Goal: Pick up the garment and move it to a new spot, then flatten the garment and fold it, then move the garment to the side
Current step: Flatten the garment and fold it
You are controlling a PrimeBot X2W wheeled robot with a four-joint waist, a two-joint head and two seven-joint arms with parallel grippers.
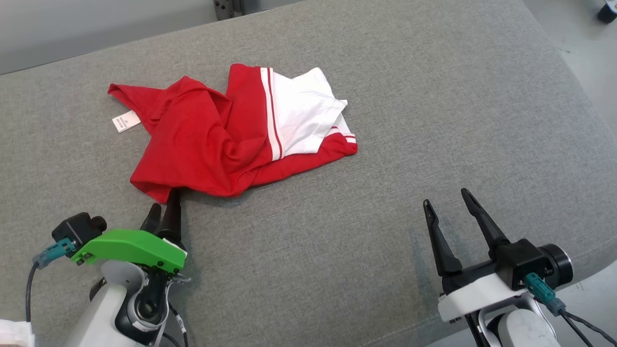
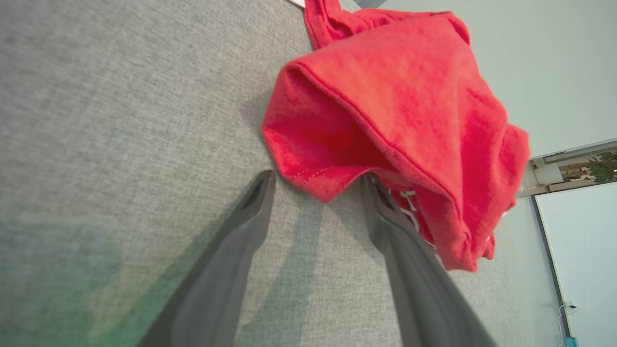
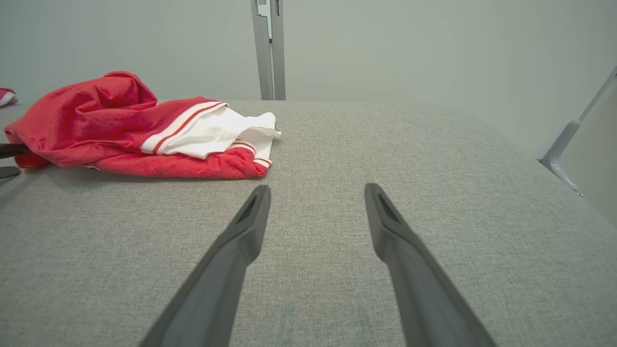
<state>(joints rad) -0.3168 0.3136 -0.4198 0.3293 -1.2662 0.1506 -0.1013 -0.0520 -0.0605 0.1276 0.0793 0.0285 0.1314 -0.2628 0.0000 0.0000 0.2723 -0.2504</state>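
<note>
Head view, crumpled red garment (image 1: pixel 212 144), left claw (image 1: pixel 165 201) spread around its corner, right claw (image 1: pixel 446 197) spread

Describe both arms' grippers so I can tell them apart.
The left gripper has two long, dark, tapered fingers, a bright green cover, a black camera block and a teal plug on a cable. The right gripper matches, but with a white cover.

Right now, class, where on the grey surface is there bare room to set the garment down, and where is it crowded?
Free: the broad stretch of grey surface right of the garment, beyond the right gripper; the far strip behind the garment. Crowded: near left, where the left gripper flanks the garment's red corner.
</note>
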